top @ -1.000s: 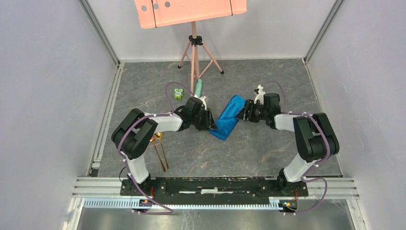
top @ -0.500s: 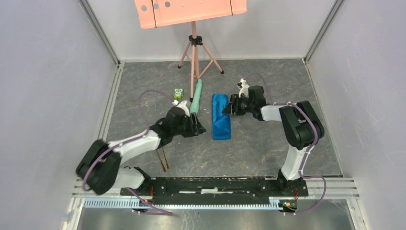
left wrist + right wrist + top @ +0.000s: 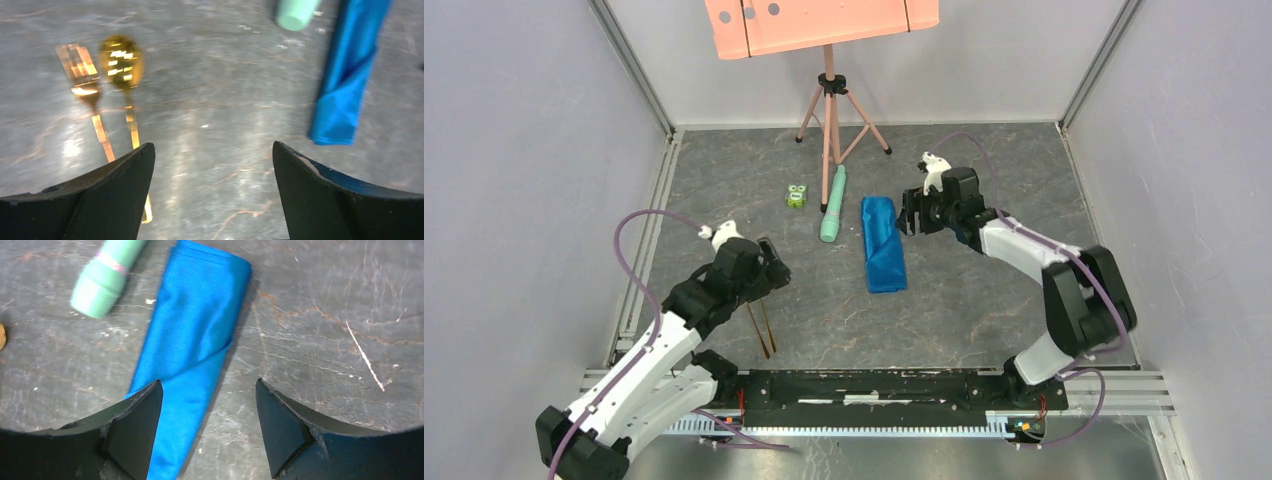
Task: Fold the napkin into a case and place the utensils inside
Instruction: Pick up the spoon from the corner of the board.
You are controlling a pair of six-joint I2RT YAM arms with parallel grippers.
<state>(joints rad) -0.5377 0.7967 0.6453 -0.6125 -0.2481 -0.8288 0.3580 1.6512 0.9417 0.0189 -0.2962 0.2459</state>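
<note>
2 utensils: a gold fork (image 3: 80, 70) and spoon (image 3: 121, 61) lie side by side on the left of the table (image 3: 984, 290), well apart from the cloth.
Case: the blue napkin (image 3: 882, 243) lies at mid-table, folded into a narrow long strip, just beside a pale green tube (image 3: 832, 217).
Left gripper (image 3: 212, 150): jaws spread wide with nothing between them, hovering near the utensils.
Right gripper (image 3: 209, 385): jaws parted, grasping nothing, near the far end of the case.
Handling, utensils: probably stiff, light, thin and slippery, and they lie flat. Pinch across 1 handle near its middle, 1 piece at a time.
Handling, case: probably soft and limp, and a fold could shift or fall open. Lift only the top layer at the mouth.
Hard to tell: which end of the case opens. The left gripper hides the fork's handle end in its own blurred wrist view and the heads from above.
</note>
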